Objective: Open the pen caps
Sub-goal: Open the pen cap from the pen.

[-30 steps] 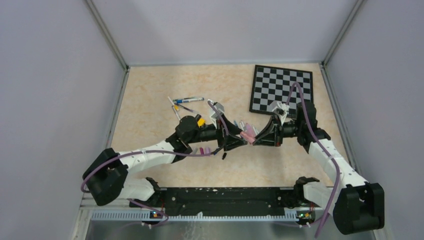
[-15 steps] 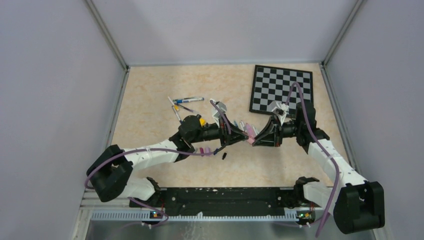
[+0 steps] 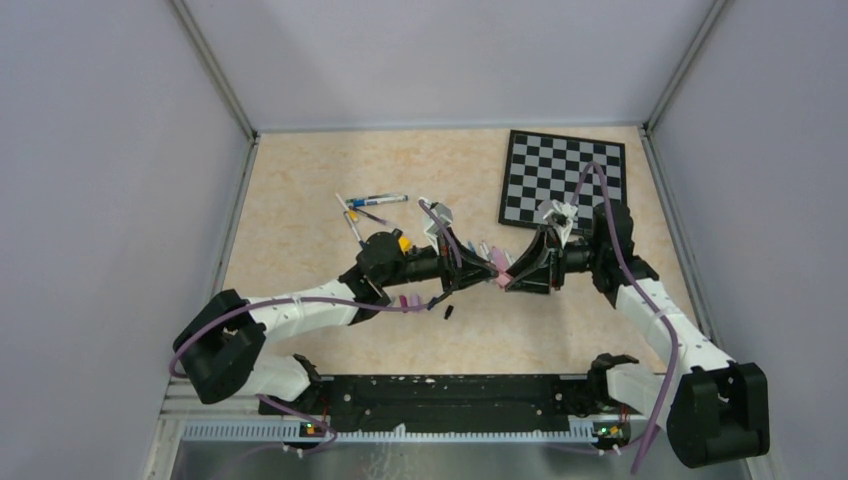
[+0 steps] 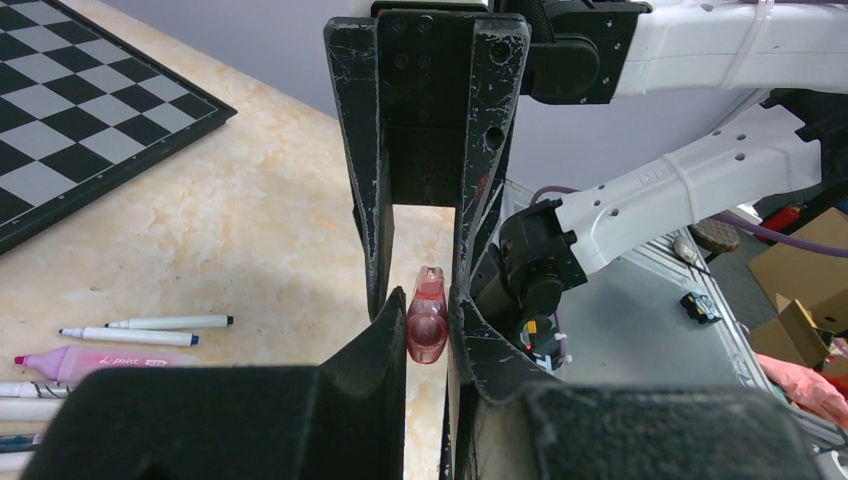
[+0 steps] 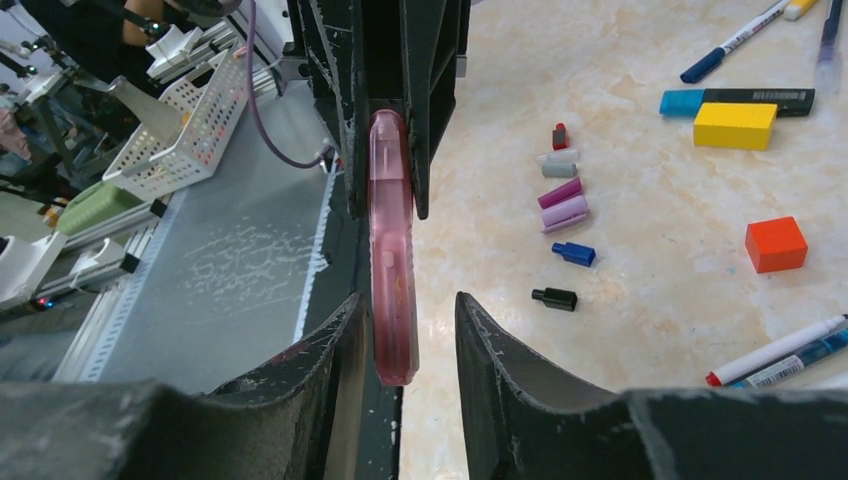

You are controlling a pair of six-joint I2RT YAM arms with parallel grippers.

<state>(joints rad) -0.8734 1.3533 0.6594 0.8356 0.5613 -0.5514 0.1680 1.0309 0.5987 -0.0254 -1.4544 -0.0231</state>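
Pink translucent highlighter pen (image 3: pixel 497 274) hangs at mid-frame in the top view. The left tool (image 3: pixel 480 272) has closed on it and the right tool (image 3: pixel 513 277) has opened slightly since a second ago, likely readying the cap pull.

Left wrist: the left tool clamps it.

Right wrist: the right tool is narrowly parted, with the pen against one finger. At right, loose plastic caps (image 5: pixel 563 190) and an orange-red cube (image 5: pixel 776 244) on the desk (image 5: pixel 620 330) obstruct nothing.
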